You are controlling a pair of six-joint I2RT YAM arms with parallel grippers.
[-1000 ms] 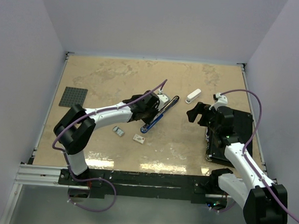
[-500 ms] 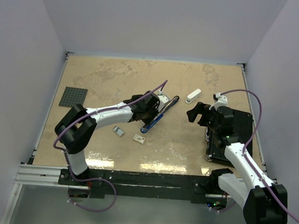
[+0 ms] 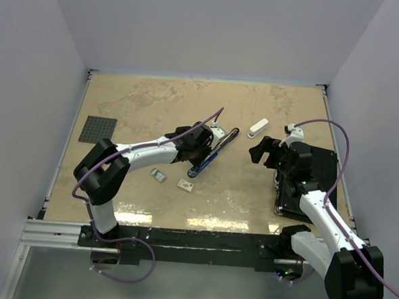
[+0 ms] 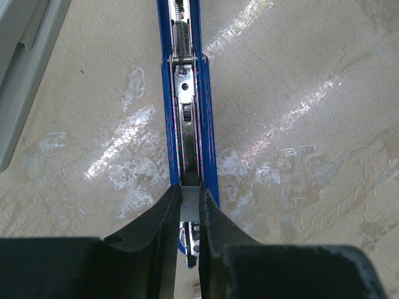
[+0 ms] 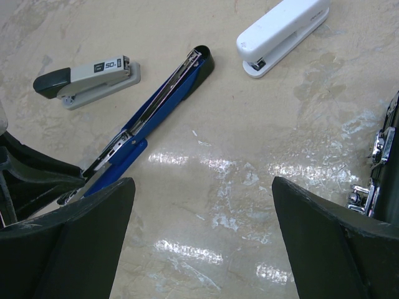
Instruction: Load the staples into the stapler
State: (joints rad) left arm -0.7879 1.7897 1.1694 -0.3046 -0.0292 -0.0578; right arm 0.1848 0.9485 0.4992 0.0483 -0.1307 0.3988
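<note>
**A:** Where do the staples sit?

**B:** The staples box (image 3: 186,185) lies flat on the bench (image 3: 135,98), below centre in the overhead view, near the lower end of the blue stapler (image 3: 211,156). The grey tray piece (image 3: 158,175) is a little to its left, apart from it. Nothing touches either.

**A:** And the arms?

**B:** The left gripper (image 4: 190,193) has its fingers (image 4: 156,224) clenched on a grey strip of staples at the near end of the stapler's metal rail, which lies opened out flat. The right gripper (image 5: 201,187) is released, spread wide over bare bench and holding nothing.

**A:** How will the box handle?

**B:** I'd judge it light, thin-walled and easy to crush. It will likely skate on that glossy surface. Lying flat, it offers little edge, so take it low across its two long sides, gently. I can't tell whether it is open.

**A:** Anything to confuse it with?

**B:** No. The white stapler (image 5: 283,34) and grey stapler (image 5: 87,78) in the upper part of the right wrist view are far bigger.
</note>
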